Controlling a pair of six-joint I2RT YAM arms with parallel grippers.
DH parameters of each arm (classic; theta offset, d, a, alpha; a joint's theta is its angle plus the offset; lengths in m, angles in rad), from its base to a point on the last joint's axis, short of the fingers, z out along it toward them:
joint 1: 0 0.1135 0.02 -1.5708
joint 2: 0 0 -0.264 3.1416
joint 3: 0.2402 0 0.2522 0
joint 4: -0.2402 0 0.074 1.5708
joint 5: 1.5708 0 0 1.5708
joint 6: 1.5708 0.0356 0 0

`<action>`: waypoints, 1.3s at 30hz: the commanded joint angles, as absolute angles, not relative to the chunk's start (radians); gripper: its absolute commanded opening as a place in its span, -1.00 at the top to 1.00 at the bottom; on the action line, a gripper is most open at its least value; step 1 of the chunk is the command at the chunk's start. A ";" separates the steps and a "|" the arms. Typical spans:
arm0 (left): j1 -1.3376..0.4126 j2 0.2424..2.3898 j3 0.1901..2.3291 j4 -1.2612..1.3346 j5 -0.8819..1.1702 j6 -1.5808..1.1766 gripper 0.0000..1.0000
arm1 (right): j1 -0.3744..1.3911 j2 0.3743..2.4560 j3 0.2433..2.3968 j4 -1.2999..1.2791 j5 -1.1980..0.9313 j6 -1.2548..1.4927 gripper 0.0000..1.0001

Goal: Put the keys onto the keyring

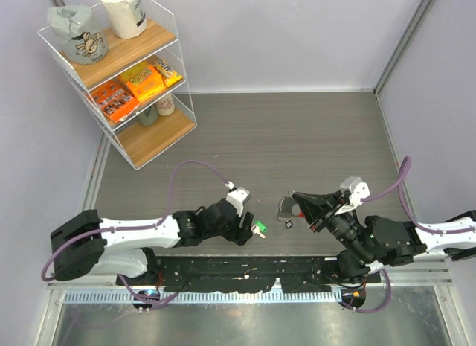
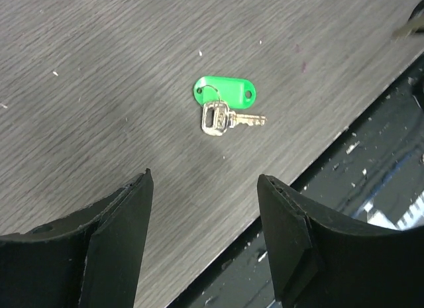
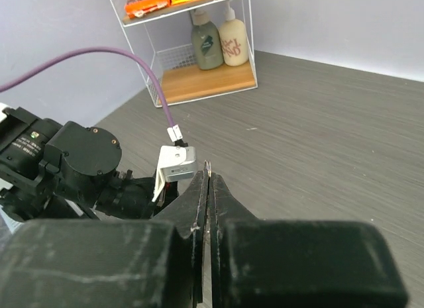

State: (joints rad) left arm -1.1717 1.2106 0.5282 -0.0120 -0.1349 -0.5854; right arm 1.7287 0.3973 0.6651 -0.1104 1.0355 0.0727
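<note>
Small metal key with a bright green oval tag, lying flat on the grey wood-look table, close to the near edge. Long side left to right in the left wrist view, teeth end pointing right, tag touching the head. Left gripper right above it, fingers wide apart, holding nothing. Right gripper squeezed together on the small keyring, part red, part silvery. Tiny black square ring just beside that loop.
</note>
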 commanded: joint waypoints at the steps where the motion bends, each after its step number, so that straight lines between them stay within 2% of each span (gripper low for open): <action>1: -1.184 1.281 0.627 0.021 -0.205 -0.614 -0.40 | 1.732 0.384 0.713 -0.182 1.075 0.155 0.89; 11: -1.193 1.416 0.719 -0.035 -0.261 -0.604 -0.44 | 1.733 0.374 0.699 -0.206 1.091 0.183 0.89; 22: -1.219 1.543 0.822 -0.084 -0.333 -0.578 -0.39 | 1.732 0.290 0.709 -0.294 1.123 0.242 0.89; 39: -1.243 1.655 0.902 -0.140 -0.393 -0.569 -0.17 | 1.732 0.285 0.712 -0.298 1.080 0.232 0.89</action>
State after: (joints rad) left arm -1.2373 1.6352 0.8585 -0.1329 -0.3573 -0.5743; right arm 1.7287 0.2928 0.6708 -0.3244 1.0897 0.2165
